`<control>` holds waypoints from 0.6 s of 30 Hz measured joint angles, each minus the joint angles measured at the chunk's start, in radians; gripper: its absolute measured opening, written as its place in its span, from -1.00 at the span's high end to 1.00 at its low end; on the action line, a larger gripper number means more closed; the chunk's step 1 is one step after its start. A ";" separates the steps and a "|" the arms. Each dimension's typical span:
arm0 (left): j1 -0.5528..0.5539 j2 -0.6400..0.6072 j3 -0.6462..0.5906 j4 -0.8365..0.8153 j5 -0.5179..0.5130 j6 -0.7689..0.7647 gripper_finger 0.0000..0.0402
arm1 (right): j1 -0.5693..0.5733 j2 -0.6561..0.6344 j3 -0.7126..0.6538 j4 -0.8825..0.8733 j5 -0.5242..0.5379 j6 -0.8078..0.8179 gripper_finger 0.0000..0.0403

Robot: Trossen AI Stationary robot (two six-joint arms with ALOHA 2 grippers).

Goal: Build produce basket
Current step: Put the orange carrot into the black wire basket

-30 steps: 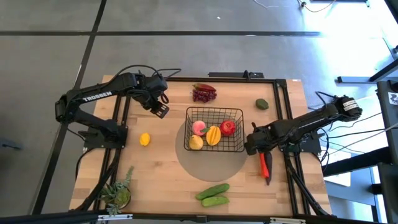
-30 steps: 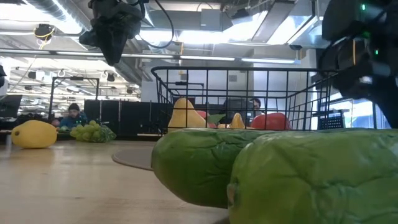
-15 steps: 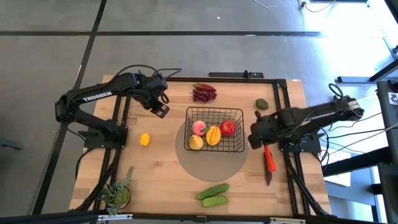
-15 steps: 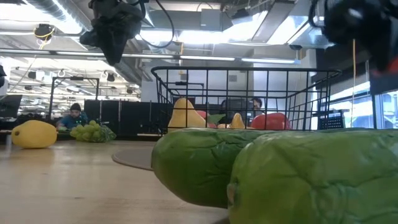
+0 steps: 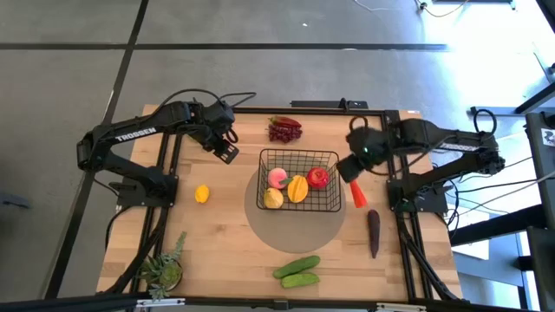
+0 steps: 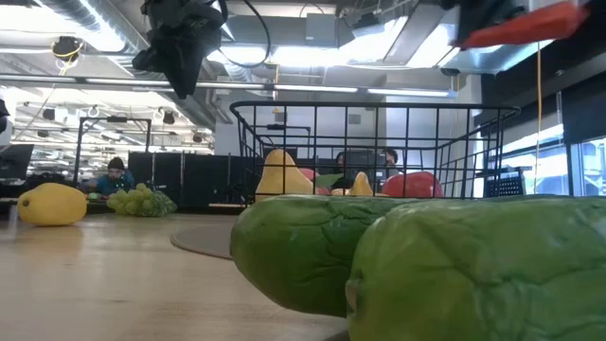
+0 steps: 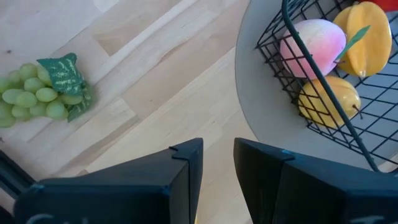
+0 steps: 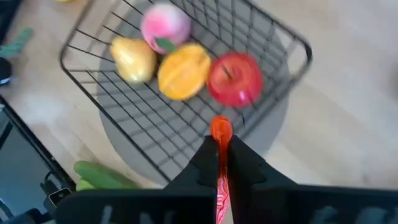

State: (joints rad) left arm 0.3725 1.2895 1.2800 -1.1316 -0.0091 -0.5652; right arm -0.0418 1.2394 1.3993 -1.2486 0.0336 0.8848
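High view: the right end effector (image 5: 354, 176) held the carrot (image 5: 357, 192), clamped shut on it just beside the basket (image 5: 299, 156), outside its right wall. The left end effector (image 5: 224, 152) hung beyond the basket's left side with nothing in it, fingers slightly parted.

Low view: the carrot (image 6: 516, 25) rode high above the basket's (image 6: 369, 109) rim.

Right wrist view: the carrot (image 8: 221, 134) pointed at the near wall, short of the apple (image 8: 235, 78). Letting go there risked a bounce off the rim onto the counter (image 8: 348, 118); the thin grip could also slip.
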 joint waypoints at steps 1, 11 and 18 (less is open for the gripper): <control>0.000 0.000 0.000 0.001 0.000 0.000 0.60 | -0.025 0.015 0.012 0.014 -0.026 -0.048 0.99; 0.000 0.000 0.000 0.006 0.035 0.000 0.60 | -0.235 0.231 0.181 0.019 -0.396 -0.396 0.99; 0.000 0.000 0.000 0.012 0.047 0.010 0.60 | -0.297 0.423 0.343 -0.118 -0.420 -0.562 0.99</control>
State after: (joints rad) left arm 0.3725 1.2896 1.2800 -1.1194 0.0380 -0.5552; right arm -0.3386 1.6621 1.7419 -1.3661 -0.3862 0.3232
